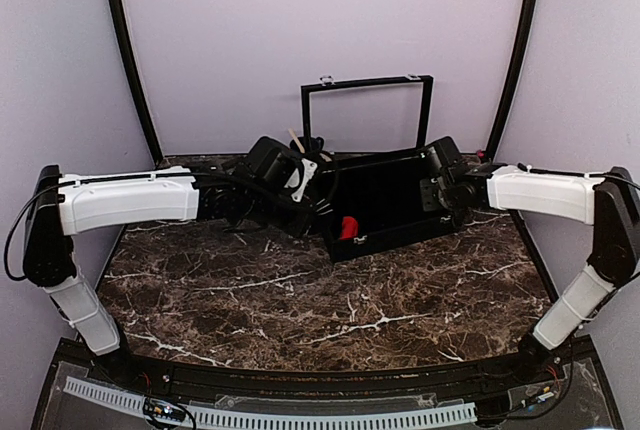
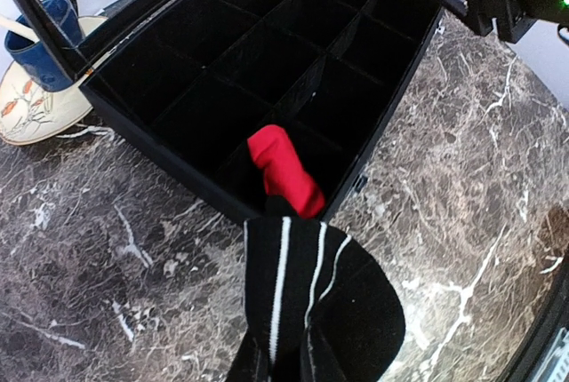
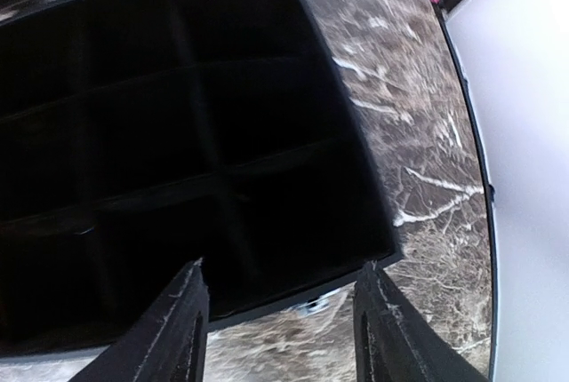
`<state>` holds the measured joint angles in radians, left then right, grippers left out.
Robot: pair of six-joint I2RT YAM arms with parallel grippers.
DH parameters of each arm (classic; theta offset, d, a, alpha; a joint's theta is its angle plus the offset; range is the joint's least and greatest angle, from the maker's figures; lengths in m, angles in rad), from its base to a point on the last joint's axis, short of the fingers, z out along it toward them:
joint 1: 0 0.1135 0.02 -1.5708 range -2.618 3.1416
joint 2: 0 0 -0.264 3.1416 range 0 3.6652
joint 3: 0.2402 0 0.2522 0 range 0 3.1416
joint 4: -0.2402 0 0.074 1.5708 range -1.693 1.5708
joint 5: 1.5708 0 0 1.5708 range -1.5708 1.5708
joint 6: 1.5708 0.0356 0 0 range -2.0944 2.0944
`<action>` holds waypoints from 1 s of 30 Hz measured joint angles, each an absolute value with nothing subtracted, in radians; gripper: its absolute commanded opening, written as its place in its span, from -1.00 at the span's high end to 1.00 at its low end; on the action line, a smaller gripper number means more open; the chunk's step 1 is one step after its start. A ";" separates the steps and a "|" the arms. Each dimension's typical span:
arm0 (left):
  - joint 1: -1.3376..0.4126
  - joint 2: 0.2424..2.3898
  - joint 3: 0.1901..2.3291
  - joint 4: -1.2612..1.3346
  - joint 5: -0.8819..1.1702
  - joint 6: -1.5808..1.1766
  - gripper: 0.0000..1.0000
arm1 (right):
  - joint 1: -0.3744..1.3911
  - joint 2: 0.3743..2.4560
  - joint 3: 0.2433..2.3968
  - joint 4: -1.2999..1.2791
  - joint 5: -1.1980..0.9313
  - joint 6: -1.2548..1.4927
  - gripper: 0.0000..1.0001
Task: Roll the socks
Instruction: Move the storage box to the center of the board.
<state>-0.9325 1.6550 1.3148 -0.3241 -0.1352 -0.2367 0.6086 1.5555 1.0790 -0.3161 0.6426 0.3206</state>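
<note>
Red sock lies bundled in the compartment at the near-left corner of the black box, apparently already stowed as a finished roll. Just in front of that corner, above the marble table, a black striped sock bunches up where the left gripper should show its fingers. They are hidden, but the cloth stays aloft, so I judge the claw pinched on it, perhaps carrying it toward a free cell. The right gripper hovers over the box's near-right part with fingers spread and empty, probably ready to steady the box. A blue mug stands apart behind.
</note>
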 measured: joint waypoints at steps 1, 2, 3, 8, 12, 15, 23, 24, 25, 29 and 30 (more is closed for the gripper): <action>-0.928 1.672 1.338 -0.329 -0.124 -0.241 1.00 | 0.582 1.569 1.082 -0.326 0.632 0.313 -0.05; -0.926 1.684 1.353 -0.336 -0.115 -0.244 1.00 | 0.561 1.576 1.082 -0.334 0.623 0.307 -0.05; -0.921 1.700 1.376 -0.347 -0.106 -0.247 1.00 | 0.537 1.581 1.082 -0.344 0.614 0.297 -0.05; -0.901 1.765 1.469 -0.375 -0.056 -0.270 1.00 | 0.453 1.633 1.103 -0.364 0.580 0.264 -0.05; -0.882 1.807 1.539 -0.380 -0.014 -0.292 1.00 | 0.419 1.658 1.103 -0.366 0.564 0.243 -0.05; -0.868 1.839 1.587 -0.381 0.027 -0.311 1.00 | 0.401 1.665 1.103 -0.365 0.555 0.234 -0.05; -0.835 1.913 1.649 -0.380 0.121 -0.377 1.00 | 0.351 1.698 1.103 -0.362 0.521 0.215 0.00; -0.830 1.920 1.653 -0.376 0.137 -0.386 1.00 | 0.345 1.703 1.103 -0.361 0.513 0.214 0.02; -0.824 1.926 1.655 -0.372 0.150 -0.396 1.00 | 0.339 1.708 1.103 -0.361 0.504 0.212 0.05; -0.807 1.946 1.667 -0.366 0.191 -0.424 1.00 | 0.324 1.723 1.105 -0.360 0.466 0.203 0.25; -0.803 1.950 1.670 -0.363 0.201 -0.430 1.00 | 0.320 1.726 1.109 -0.360 0.455 0.204 0.30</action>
<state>-0.8028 1.9495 1.6695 -0.3626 0.2008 -0.4305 0.3202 1.7264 1.1091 -0.3599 0.4553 0.2035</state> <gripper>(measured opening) 0.101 0.412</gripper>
